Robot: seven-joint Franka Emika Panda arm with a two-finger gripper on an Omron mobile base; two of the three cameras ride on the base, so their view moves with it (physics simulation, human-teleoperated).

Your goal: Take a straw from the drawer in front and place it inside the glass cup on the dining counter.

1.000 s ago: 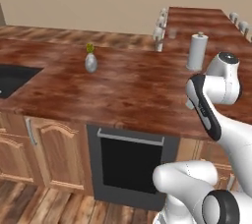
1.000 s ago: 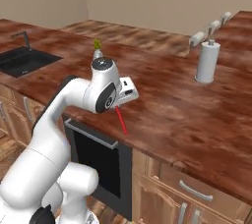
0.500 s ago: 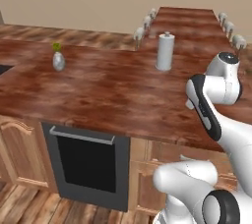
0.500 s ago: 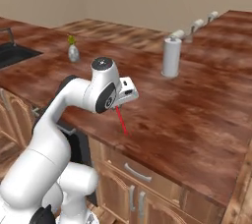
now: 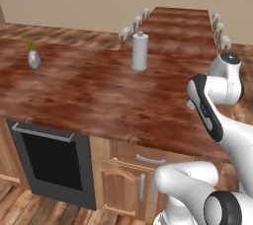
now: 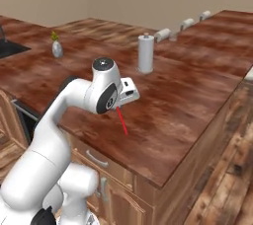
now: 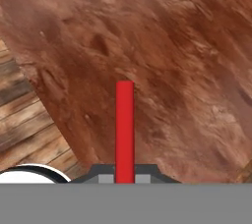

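The red straw point(image 6: 122, 122) hangs point-down from my gripper point(image 6: 118, 105), which is shut on its upper end, just above the near part of the wood counter. In the hand view the straw point(image 7: 124, 129) stands up from between the fingertips of the gripper point(image 7: 124, 175) over reddish-brown wood. The dining counter point(image 6: 222, 26) stretches away at the far right, with stools along it; it also runs off at the back of the left base view point(image 5: 180, 21). A small greyish see-through thing between the stool backs looks like the glass cup point(image 6: 173, 36). Which drawer is the task's I cannot tell.
A white paper-towel roll point(image 5: 140, 51) point(image 6: 145, 54) stands on the counter between me and the island. A small vase point(image 5: 33, 59) point(image 6: 57, 47) sits far left. Below the counter edge are an oven point(image 5: 52, 162) and a shut drawer front point(image 5: 148, 159). Floor lies beyond the counter's right end point(image 6: 222, 169).
The base has driven to the right, so the whole scene has slid left in both base views. The arm keeps its pose, still shut on the straw.
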